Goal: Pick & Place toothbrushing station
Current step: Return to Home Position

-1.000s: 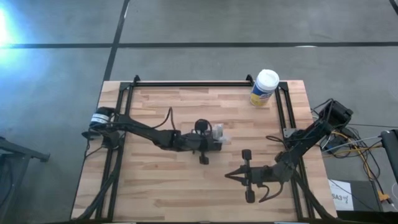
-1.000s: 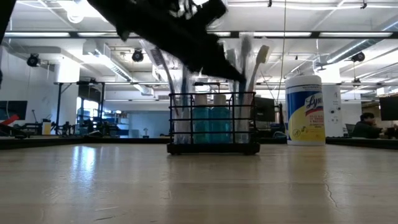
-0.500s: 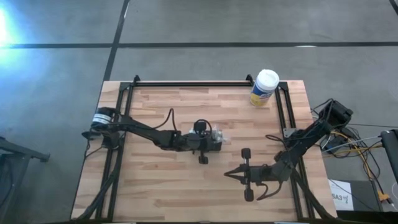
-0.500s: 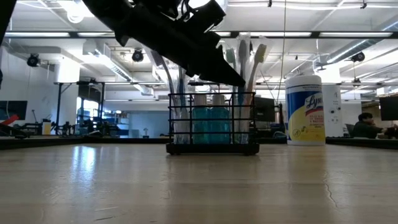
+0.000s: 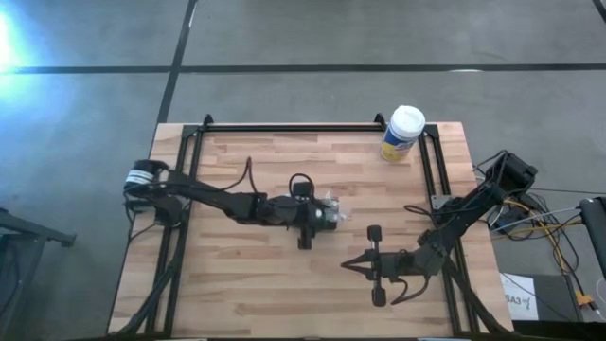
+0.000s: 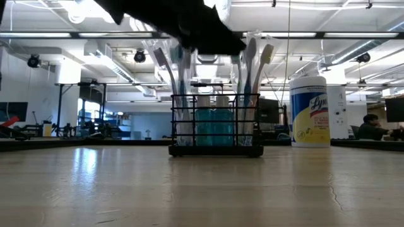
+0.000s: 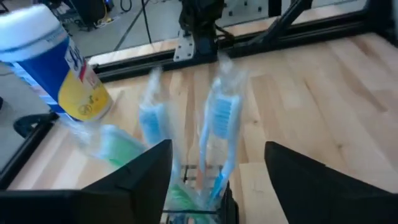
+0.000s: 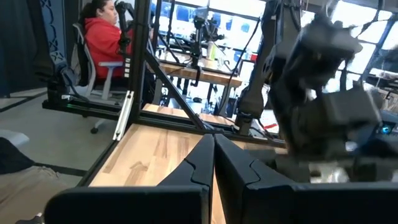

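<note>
My left gripper (image 7: 217, 147), fingers spread wide and empty, has lifted and drawn back a little above the toothbrushing station (image 6: 216, 126), which stays at the middle of the table (image 5: 237, 284); my right gripper (image 5: 352, 268) waits pinched together, well apart.

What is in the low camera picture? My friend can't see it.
A black wire holder stands mid-table, holding standing toothbrushes and blue bottles. The dark left arm hangs above it, and a yellow canister stands to its right.
</note>
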`<state>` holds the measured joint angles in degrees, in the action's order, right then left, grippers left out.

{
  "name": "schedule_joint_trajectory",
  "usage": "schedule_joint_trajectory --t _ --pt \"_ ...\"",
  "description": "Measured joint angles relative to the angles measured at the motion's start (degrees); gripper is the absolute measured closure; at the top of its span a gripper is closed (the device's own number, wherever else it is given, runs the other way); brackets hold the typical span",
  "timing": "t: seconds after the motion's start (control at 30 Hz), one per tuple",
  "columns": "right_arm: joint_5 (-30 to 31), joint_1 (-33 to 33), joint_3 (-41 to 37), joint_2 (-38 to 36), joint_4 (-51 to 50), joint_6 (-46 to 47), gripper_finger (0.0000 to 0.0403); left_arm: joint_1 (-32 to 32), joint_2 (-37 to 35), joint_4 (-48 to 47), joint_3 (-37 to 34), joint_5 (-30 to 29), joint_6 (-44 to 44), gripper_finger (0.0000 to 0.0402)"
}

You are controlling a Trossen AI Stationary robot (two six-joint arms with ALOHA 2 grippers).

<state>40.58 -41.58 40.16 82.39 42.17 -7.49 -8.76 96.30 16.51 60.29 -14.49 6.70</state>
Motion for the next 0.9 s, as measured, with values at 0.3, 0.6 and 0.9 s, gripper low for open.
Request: schedule_joint_trajectory --t 0.3,0.6,0.9 --pt "0.0 0.0 -0.1 0.0 0.0 0.0 0.0394 -3.8 -15.7 -7.7 -0.8 6.5 3.7 0.0140" --pt "-5.1 0.1 -0.2 1.0 0.0 -0.4 0.0394 -6.1 -44.2 -22.2 -10.6 7.1 2.7 0.0228" --pt "-18.0 12.0 -0.4 -0.3 1.9 4.1 0.0394 -5.4 -70.8 -13.9 -34.1 2.9 4.8 0.0392"
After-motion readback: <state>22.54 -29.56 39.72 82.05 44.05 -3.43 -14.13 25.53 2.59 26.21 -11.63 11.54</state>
